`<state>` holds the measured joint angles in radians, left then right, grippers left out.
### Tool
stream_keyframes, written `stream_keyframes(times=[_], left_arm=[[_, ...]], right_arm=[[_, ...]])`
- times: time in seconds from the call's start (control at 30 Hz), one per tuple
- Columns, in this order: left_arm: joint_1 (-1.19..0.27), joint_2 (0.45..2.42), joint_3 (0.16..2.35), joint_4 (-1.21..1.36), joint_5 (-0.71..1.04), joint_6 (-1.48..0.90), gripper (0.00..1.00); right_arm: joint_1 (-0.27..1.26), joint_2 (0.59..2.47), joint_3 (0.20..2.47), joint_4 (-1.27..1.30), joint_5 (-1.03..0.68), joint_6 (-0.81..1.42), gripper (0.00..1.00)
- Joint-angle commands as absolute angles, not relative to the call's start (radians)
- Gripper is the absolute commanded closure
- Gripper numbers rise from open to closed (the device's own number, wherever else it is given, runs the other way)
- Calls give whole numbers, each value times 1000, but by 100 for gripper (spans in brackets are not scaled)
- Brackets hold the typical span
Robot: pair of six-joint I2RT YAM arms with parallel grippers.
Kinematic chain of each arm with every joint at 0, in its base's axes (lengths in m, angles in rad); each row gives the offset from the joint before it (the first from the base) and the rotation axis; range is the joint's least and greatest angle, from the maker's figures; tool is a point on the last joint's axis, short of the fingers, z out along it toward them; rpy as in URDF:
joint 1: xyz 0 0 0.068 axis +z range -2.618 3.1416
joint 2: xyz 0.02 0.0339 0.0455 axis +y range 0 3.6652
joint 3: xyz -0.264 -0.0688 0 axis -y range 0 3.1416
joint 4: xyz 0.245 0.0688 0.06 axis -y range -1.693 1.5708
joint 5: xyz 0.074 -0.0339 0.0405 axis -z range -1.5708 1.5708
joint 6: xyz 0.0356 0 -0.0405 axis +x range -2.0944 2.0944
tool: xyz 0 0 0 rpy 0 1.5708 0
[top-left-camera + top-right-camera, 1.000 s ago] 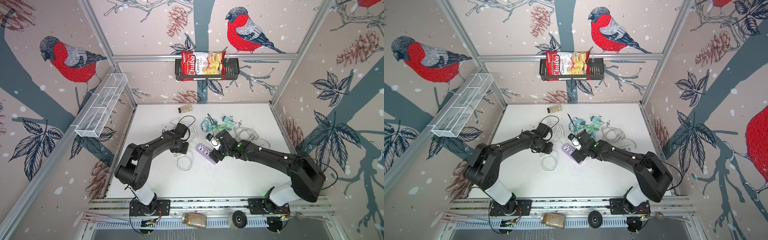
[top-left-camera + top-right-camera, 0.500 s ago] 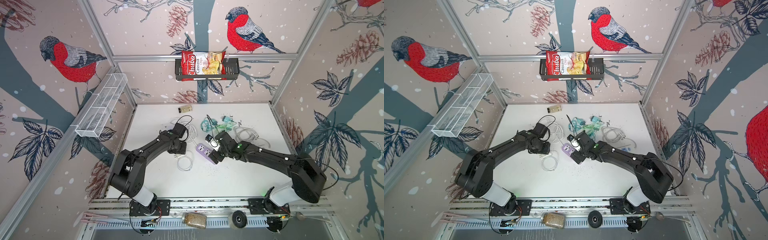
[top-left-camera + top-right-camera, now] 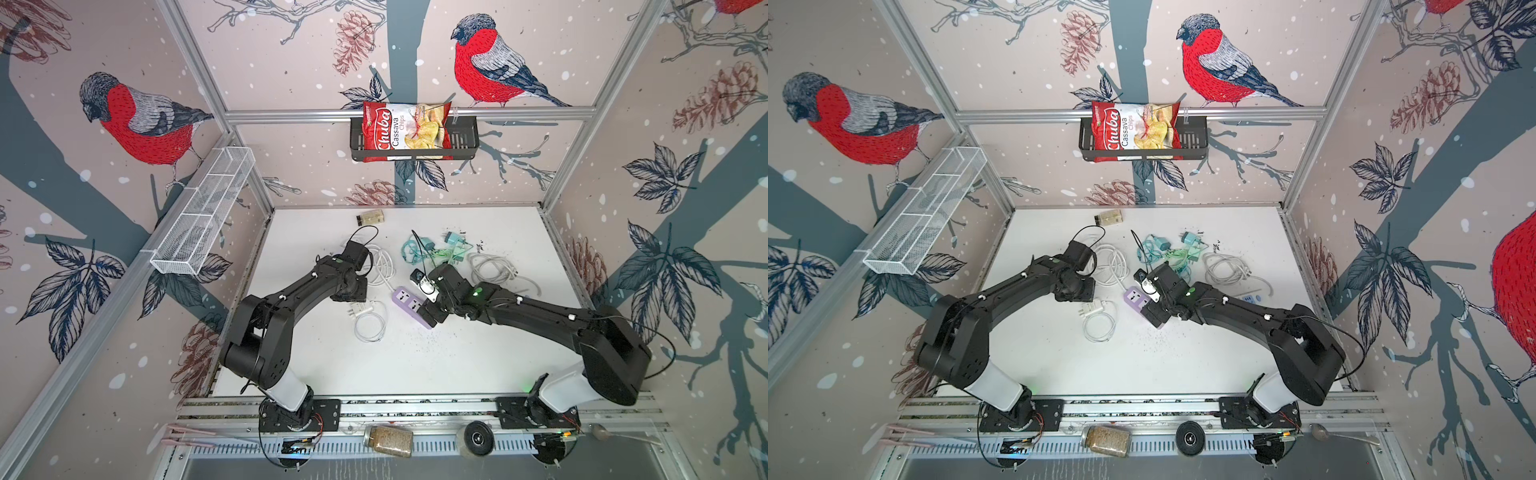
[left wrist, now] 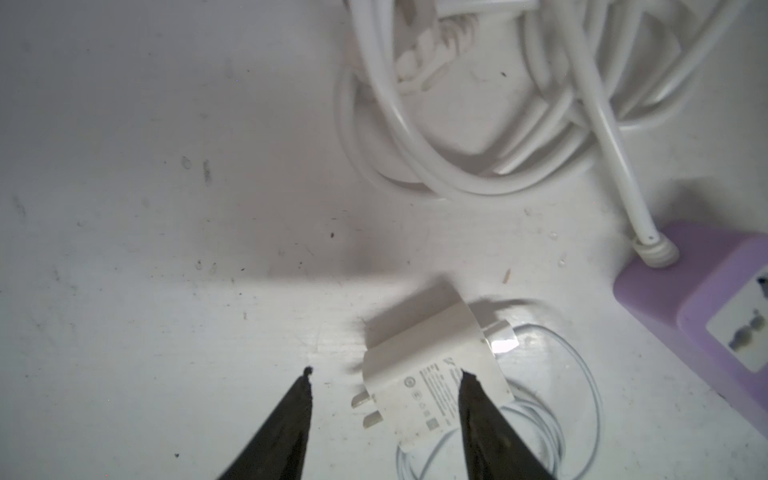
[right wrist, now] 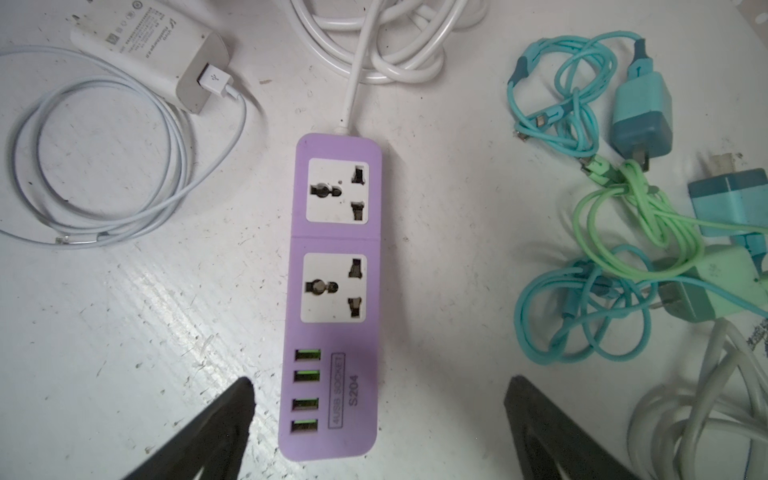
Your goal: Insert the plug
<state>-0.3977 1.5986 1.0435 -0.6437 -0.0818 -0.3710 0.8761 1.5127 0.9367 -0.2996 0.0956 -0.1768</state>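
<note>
Left-arm side of the purple power strip (image 5: 336, 291), near it but not touching: white USB wall charger (image 4: 432, 374), flat on the white table (image 3: 374, 374). Thin white USB cable (image 5: 104, 166) plugs into its strip-facing end and coils just beside it. Prongs (image 4: 365, 409) point away from the strip and lie level with the table. Charger's long axis runs roughly across the strip's long axis.

Left gripper (image 4: 388, 372) sits over the charger's prong end, jaws partly apart, nothing held. One fingertip is over the charger body, the other past the prongs over bare table; can't tell if either touches.

Right gripper (image 5: 380, 383) is over the strip's USB-port end, jaws spread wide, one either side of the strip with gaps, holding nothing.

Both universal sockets (image 5: 337, 192) are empty and face up. Teal and green chargers (image 5: 640, 112) lie on the strip's far side from the white one, not involved.

Judgement: step in hand is the left grasp, since the left arm is much nearer the plug. Once lifted, the charger needs its prongs turned downward and carried over to the strip. Right gripper looks set to pin the strip
</note>
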Motion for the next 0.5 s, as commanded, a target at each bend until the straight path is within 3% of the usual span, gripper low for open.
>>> stream_keyframes(times=[0.0, 0.47], left_arm=[[-378, 1579, 1007, -614, -83, -434, 45], [-285, 1519, 903, -571, -120, -510, 45]], right_arm=[[881, 1519, 945, -310, 113, -160, 5], [896, 1510, 940, -308, 119, -158, 5]])
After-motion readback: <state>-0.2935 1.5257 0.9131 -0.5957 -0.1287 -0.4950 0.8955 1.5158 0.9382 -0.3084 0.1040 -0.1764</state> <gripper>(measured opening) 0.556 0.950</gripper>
